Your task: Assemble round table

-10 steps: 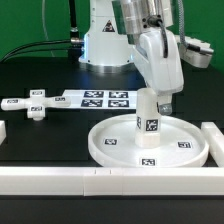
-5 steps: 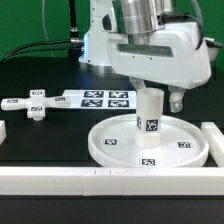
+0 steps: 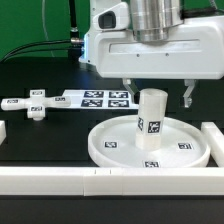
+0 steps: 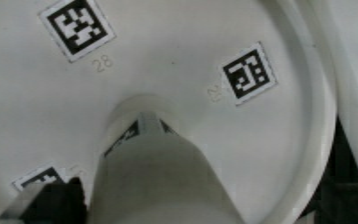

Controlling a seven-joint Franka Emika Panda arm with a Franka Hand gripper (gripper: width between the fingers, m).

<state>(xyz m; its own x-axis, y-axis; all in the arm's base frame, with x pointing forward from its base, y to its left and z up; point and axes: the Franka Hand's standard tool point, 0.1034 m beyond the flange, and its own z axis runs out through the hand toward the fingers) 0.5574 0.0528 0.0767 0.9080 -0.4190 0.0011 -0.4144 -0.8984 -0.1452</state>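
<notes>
The round table's white disc [image 3: 104, 150] lies flat in the middle of the table, tags on its inner face. The short cylinder leg [image 3: 150, 122] stands upright on its hub. My gripper [image 3: 157, 96] hangs over the leg's top, open. Its fingers [image 3: 127, 92] stand on either side of the leg the exterior view's left one against it, with a gap only at the right. The cross-shaped foot [image 3: 35, 104] lies apart at the exterior view's left. In the wrist view I look down the leg [image 4: 158, 175] onto the disc [image 4: 176, 60] and its tags.
The marker board [image 3: 100, 98] lies behind the disc, between it and the robot base. White border blocks run along the front [image 3: 90, 181], stand at the exterior view's right [image 3: 213, 135] and at its left edge [image 3: 3, 130].
The hand has turned about its vertical axis over the leg, from side-on to broadside toward the exterior camera. Its fingers stay wide apart. Leg and disc have turned and shifted slightly.
</notes>
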